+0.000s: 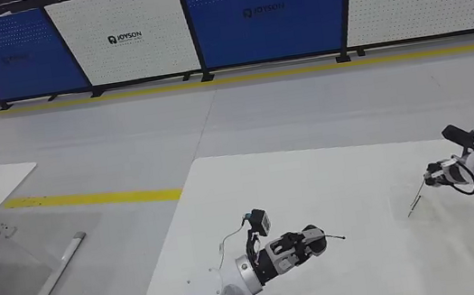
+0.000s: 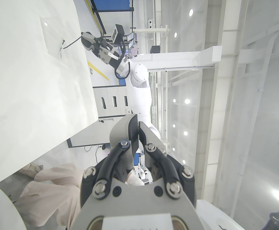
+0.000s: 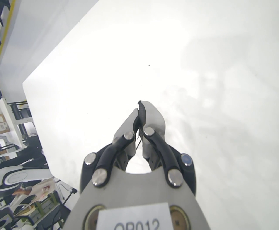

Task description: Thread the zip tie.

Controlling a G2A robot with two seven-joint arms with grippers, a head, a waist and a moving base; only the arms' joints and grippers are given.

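Right gripper [image 3: 139,109] is clamping the zip tie [image 2: 72,42] above the table [image 1: 360,176], tail hanging free for threading, while the clenched left gripper [image 2: 138,124] is hovering well apart.

Bright, even overhead light everywhere. Top view: counter [image 1: 342,178] is uniformly lit with no hot spots, and the floor has a mild sheen. Left wrist view: round ceiling lights [image 2: 187,101] sit in shot, with a big flare at one corner. Counter is washed near white there, and the zip tie [image 2: 72,42] leaves only a faint shadow on it. Straight beams bow toward the edges. Right wrist view: counter centre is blown out by glare, with faint grey mottling to one side. The right hand [image 3: 139,106] reads dark against it.
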